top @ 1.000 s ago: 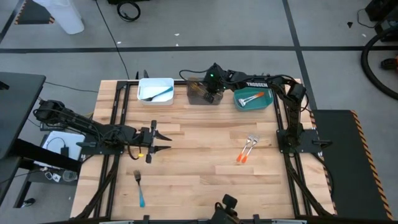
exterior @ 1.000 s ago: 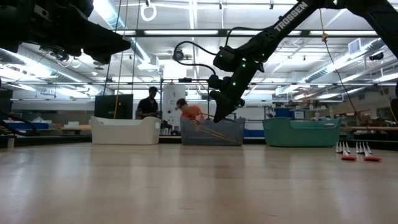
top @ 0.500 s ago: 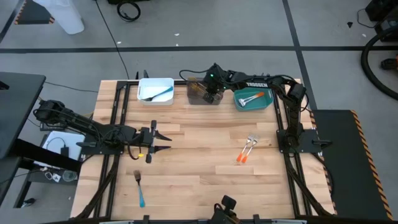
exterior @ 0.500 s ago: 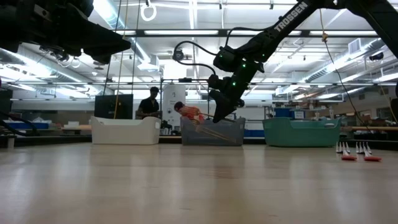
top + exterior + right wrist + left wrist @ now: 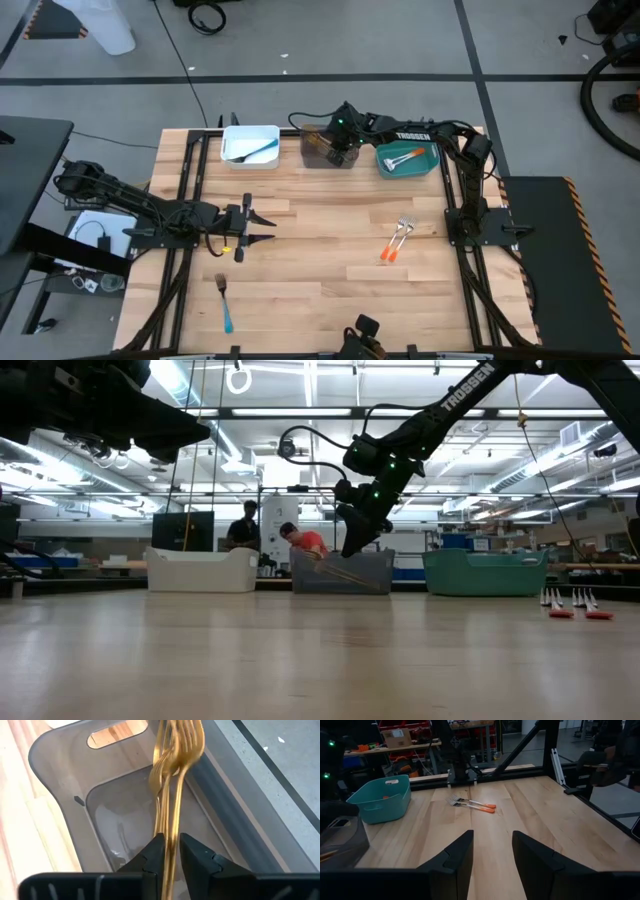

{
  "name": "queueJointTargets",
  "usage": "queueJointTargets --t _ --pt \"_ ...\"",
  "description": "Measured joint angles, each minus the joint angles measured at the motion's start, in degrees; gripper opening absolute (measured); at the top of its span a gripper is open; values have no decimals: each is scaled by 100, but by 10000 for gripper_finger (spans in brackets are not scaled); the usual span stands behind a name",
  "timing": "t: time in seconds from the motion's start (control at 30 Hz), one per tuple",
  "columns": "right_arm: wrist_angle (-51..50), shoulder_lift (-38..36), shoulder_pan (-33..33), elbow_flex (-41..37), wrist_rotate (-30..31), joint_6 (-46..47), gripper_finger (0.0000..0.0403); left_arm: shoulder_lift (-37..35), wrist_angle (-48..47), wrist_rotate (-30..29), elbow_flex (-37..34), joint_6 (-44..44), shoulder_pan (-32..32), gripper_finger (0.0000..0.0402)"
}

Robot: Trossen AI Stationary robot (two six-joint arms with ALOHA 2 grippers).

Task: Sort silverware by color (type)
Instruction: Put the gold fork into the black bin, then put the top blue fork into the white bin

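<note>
My right gripper (image 5: 168, 851) reaches down into the grey bin (image 5: 326, 146) at the far edge, shut on gold forks (image 5: 169, 795). The gold forks (image 5: 338, 572) lie slanted inside that bin. Two orange-handled forks (image 5: 397, 240) lie flat on the table right of centre, also seen as orange-handled forks (image 5: 472, 804). A blue-handled fork (image 5: 224, 303) lies near the front left. My left gripper (image 5: 268, 226) hovers open over the left half of the table, touching nothing. My right gripper pinches the gold forks' handles (image 5: 168, 832) between its two fingers, coming from above and slanting down into the bin. The fingers lie along the handles. The tines (image 5: 181, 740) point away toward the bin's far wall; whether they rest on it I cannot tell.
A white bin (image 5: 250, 146) holds a blue-handled utensil and a teal bin (image 5: 407, 159) holds an orange-handled one; both flank the grey bin along the far edge. Bare wood spreads across the table's middle. People stand in the room beyond the table.
</note>
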Motion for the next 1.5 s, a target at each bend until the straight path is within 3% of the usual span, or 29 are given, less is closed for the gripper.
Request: queueJointTargets --t 0.47,1.17,1.5 --pt "46 0 0 0 -4 4 134 0 -5 1 1 -1 0 143" --pt "-44 2 173 128 29 286 136 0 -7 2 1 -1 0 143" --pt "-207 2 400 437 341 327 134 0 11 1 1 1 0 143"
